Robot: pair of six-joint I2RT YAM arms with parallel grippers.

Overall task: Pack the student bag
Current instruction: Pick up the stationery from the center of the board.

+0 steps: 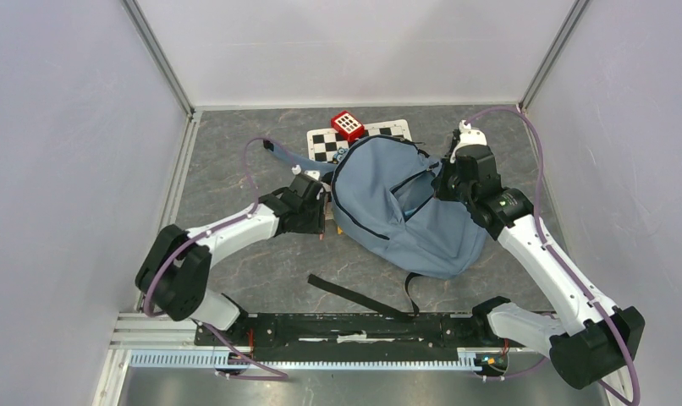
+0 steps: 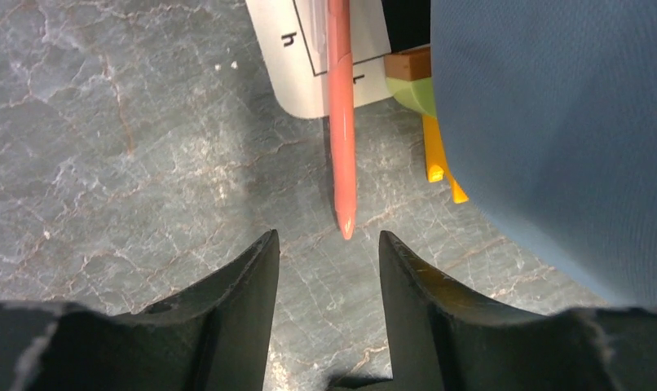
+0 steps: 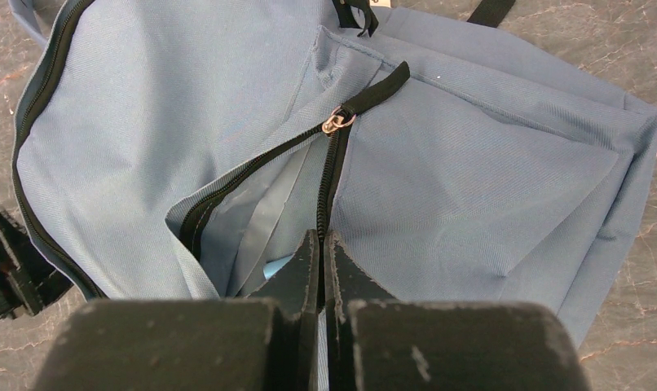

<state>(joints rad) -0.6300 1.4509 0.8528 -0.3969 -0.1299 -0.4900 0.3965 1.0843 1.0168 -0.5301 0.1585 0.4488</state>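
Two jobs are running at once: my right gripper is pinching the open zipper edge of the student bag lying mid-table, while my left gripper is hanging spread over a pink pencil just beside it, not yet packed.

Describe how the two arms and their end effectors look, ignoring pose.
The left arm and right arm share white tubular links, black joint housings and a thin purple cable each. The left end effector is two black tapering prongs; the right end effector is black and scuffed. A small green light marks the right arm.
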